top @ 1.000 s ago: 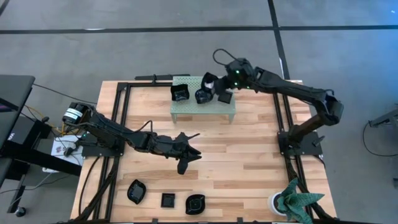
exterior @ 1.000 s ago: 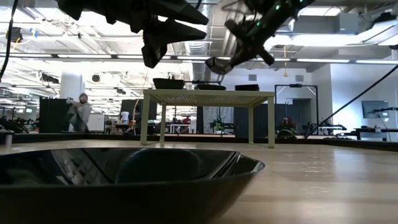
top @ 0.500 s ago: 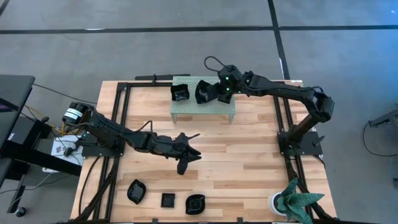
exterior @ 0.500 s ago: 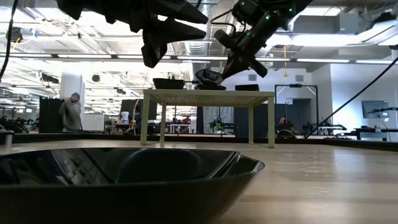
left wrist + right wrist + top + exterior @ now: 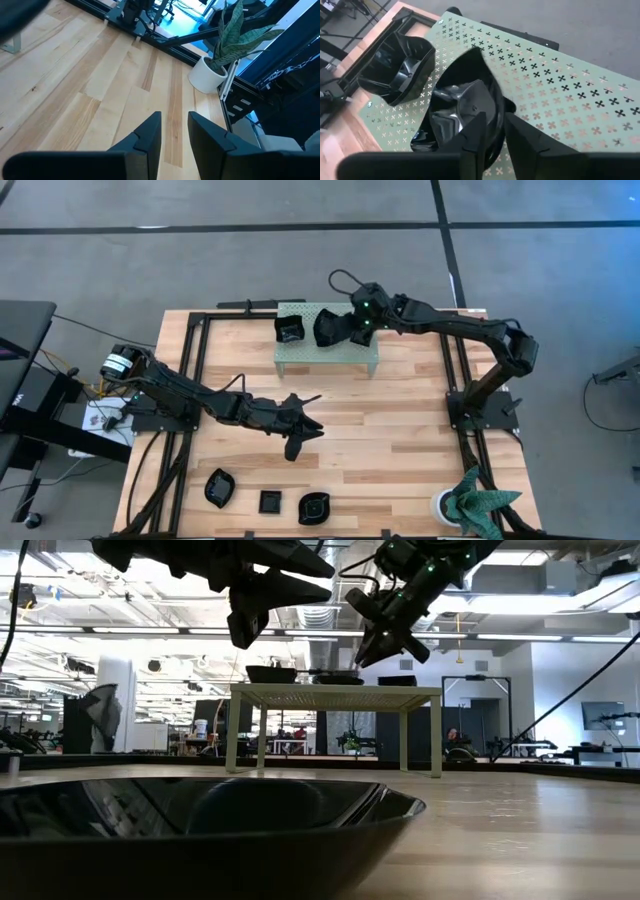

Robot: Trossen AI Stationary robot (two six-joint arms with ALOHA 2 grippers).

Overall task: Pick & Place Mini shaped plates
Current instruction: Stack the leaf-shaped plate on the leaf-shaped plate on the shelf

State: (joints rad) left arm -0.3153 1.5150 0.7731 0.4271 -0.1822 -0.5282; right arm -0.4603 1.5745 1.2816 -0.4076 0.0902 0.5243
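The pale green perforated rack [image 5: 300, 352] stands at the table's far side. Glossy black mini plates lie on it: one at its left end [image 5: 289, 330] [image 5: 400, 60], one in the middle [image 5: 326, 328] [image 5: 462, 97], and a square one [image 5: 361, 338] by my right gripper. My right gripper [image 5: 345, 330] [image 5: 495, 132] reaches over the rack from the right and is letting go of the middle plate. Three more plates [image 5: 219, 487] [image 5: 270, 501] [image 5: 313, 507] rest on the wood by the near edge. My left gripper [image 5: 300, 435] [image 5: 174, 130] hangs part open above mid-table. My right gripper is opening around the middle plate's raised rim [image 5: 492, 112], one finger [image 5: 472, 135] over the plate's inside and the other [image 5: 522, 140] outside it. The fingers slant down from the table's right. The plate lies on the rack top [image 5: 335, 671].
A potted plant in a white pot [image 5: 470, 502] [image 5: 207, 75] stands at the table's near right corner. Black frame rails [image 5: 200, 380] run along both sides. In the low view a near-edge plate [image 5: 200, 830] fills the foreground. Bare wood lies between rack and near plates.
My right gripper moved left and down over the rack with the plate, which went from lifted clear and tilted to lying flat on the rack top beside the left plate. A person in the room behind walked about.
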